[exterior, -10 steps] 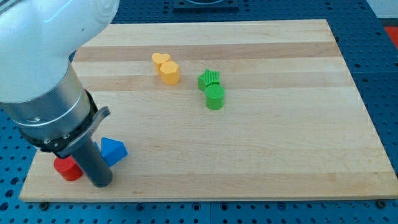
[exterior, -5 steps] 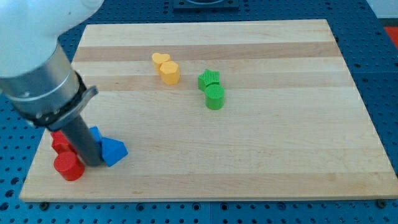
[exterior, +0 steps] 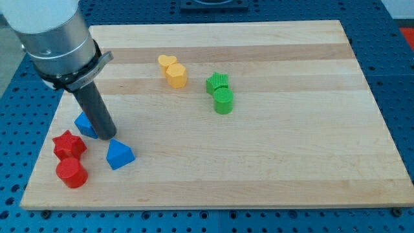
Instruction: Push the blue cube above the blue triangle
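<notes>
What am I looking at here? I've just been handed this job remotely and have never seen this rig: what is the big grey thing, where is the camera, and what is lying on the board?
There is one camera view, looking down at an angle on a wooden board; where it is mounted is not on record. The big grey cylinder at the view's top left is the end of a robot arm. It has no gripper, only a dark rod, and nothing is held: it only pushes blocks. My tip rests on the board right beside the blue cube, on its right, and just above the blue triangle. Near the view's left edge lie a red star and, below it, a red cylinder. Toward the top middle sit a yellow heart and a yellow hexagon close together, and to their right a green star with a green cylinder just below.
</notes>
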